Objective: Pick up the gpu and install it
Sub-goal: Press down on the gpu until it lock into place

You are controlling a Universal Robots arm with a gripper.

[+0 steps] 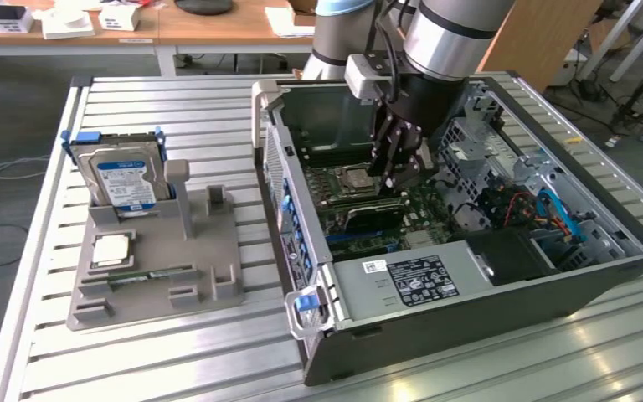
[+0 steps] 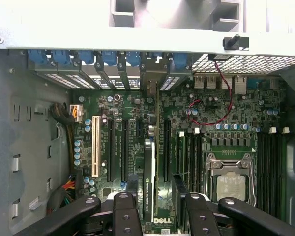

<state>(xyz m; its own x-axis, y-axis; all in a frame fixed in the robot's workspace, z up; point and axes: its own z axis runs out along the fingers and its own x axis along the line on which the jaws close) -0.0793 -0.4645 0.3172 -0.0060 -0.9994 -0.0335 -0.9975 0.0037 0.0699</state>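
While claw (image 2: pixel 160 197) hovers by gpu (image 2: pixel 147 179), Dell board (image 2: pixel 163 220) below

The single arm (image 1: pixel 455 25) rises at the far edge of the exterior view, two thick silver-grey links side by side, one banded in black. From it the black wrist (image 1: pixel 428 96) points almost straight down, perhaps leaning a touch toward the exterior view's left, though that is hard to judge from here. Beneath it the dark gripper (image 1: pixel 398 157) hangs tip-down, close under the wrist and in line with it
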